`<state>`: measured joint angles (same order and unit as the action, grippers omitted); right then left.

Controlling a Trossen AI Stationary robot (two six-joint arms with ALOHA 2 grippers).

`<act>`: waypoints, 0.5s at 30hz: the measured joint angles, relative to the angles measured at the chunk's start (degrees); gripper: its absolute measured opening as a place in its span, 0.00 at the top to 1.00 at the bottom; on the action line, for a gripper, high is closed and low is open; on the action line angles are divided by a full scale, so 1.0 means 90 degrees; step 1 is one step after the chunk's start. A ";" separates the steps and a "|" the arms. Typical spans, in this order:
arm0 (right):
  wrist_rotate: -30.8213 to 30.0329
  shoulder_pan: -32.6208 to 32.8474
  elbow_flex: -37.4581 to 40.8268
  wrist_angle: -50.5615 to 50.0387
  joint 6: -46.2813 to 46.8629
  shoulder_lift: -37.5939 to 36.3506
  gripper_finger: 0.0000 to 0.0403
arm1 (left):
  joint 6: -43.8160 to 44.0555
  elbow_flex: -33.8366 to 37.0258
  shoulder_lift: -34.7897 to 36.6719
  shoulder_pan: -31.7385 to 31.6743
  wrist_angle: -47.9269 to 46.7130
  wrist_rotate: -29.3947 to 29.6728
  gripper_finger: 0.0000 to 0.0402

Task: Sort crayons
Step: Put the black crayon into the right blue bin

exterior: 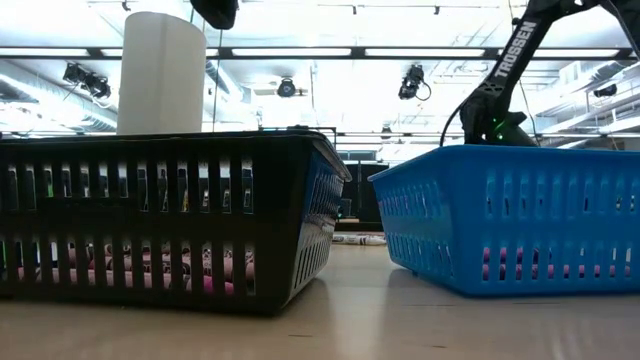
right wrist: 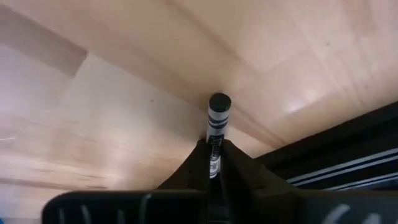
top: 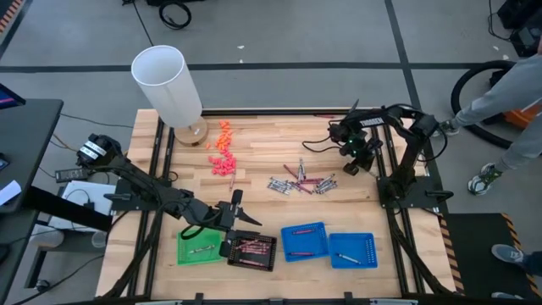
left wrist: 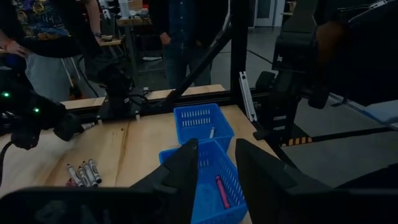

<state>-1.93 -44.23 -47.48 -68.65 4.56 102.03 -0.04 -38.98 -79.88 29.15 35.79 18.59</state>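
A pile of thin crayons (top: 301,182), maroon and silver-grey, lies mid-table. Along the near edge stand a green tray (top: 197,248), a black tray (top: 251,252) and two blue trays (top: 305,240) (top: 352,250), each with crayons inside. My right gripper (top: 354,163) is right of the pile and far of it, shut on a silver-grey crayon (right wrist: 217,118). My left gripper (left wrist: 216,167) hovers open by the black tray's far edge, pointing level toward the blue trays (left wrist: 199,121), nothing between its fingers. My right gripper pinches the silver-grey crayon between its two fingertips (right wrist: 200,155). The crayon lies along the fingers, and its dark-banded end (right wrist: 219,102) sticks out past them. The fingers slant down toward the wooden table top. Whether that end touches the wood I cannot tell.
A tall white cylinder (top: 167,80) stands at the far left corner, with chunky orange and pink pieces (top: 223,154) beside it. The low view shows the black tray (exterior: 150,220) and a blue tray (exterior: 520,220) up close. People stand beyond the table (left wrist: 186,31); a person's legs (top: 500,110) are at right.
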 joint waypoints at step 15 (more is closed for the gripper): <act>-0.0305 0.0476 -0.0077 -0.0297 0.0347 -0.1190 0.91 | -0.0002 0.0000 0.0000 -0.0007 0.0001 0.0000 0.70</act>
<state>-4.68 -39.95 -48.18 -71.33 7.68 91.32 -0.06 -38.98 -79.88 29.08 35.79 18.59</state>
